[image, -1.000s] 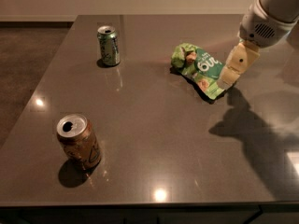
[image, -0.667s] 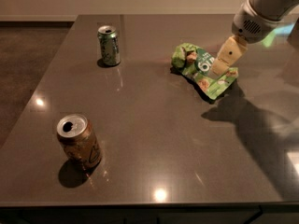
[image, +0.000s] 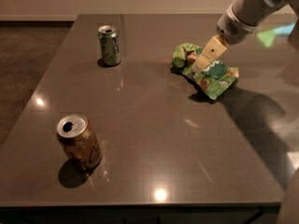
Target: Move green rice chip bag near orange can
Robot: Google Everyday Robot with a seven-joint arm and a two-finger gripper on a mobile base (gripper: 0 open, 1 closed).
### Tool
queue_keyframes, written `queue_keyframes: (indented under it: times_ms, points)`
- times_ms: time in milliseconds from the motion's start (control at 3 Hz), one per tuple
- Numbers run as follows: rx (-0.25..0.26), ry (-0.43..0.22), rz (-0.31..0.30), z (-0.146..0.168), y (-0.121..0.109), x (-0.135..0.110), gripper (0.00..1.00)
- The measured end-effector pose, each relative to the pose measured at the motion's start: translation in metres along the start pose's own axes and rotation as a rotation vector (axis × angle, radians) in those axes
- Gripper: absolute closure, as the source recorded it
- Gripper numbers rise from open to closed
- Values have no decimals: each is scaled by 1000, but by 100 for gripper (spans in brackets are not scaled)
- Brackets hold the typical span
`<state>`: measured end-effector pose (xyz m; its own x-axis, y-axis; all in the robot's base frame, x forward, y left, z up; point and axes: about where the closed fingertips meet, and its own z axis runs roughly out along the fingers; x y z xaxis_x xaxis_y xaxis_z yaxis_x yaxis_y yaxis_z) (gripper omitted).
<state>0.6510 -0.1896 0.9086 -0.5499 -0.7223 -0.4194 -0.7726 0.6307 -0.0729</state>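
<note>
Camera view shows one green chip bag [image: 216, 73] far right on the surface [image: 154, 125], one orange can [image: 79, 143] near left, one green can [image: 109, 45] far left, and one end effector [image: 201, 64] at the bag, its grip impossible to tell, labels illegible.

Two cylindrical soda cans are counted on one dark grey table [image: 154, 125]: one orange-brown metal can [image: 78, 143] and one green-and-white metal can [image: 109, 45]. One wrinkled light-green foil snack bag [image: 217, 76] is counted. One tan two-finger gripper [image: 202, 64] is positioned over that bag.
</note>
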Motion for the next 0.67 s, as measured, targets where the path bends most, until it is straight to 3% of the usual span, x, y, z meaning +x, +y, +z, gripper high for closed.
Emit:
queue_keyframes:
  times_ms: [667]
  points:
    - [-20, -20, 29, 23, 0, -7, 0]
